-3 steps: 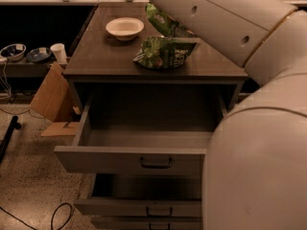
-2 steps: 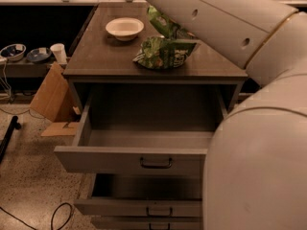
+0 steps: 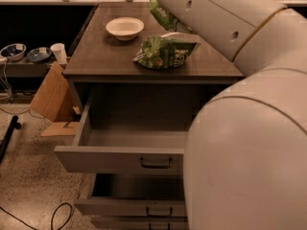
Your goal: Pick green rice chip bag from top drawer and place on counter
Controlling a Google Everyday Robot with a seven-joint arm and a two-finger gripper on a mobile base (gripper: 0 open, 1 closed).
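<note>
The robot's pale arm [image 3: 206, 18] crosses the picture from the lower right to the top edge, and the gripper is out of sight behind the arm (so its grip cannot be told). The green rice chip bag [image 3: 161, 14] shows at the back of the counter [image 3: 96, 56], just under the arm and partly hidden by it; whether it rests on the wood cannot be told. Nearer the front edge lies a duller green bag [image 3: 165, 52] with white lettering, and a white bowl [image 3: 124, 28] sits left of both. The top drawer [image 3: 115, 158] stands pulled well out. The drawer below [image 3: 129, 206] is also partly out.
</note>
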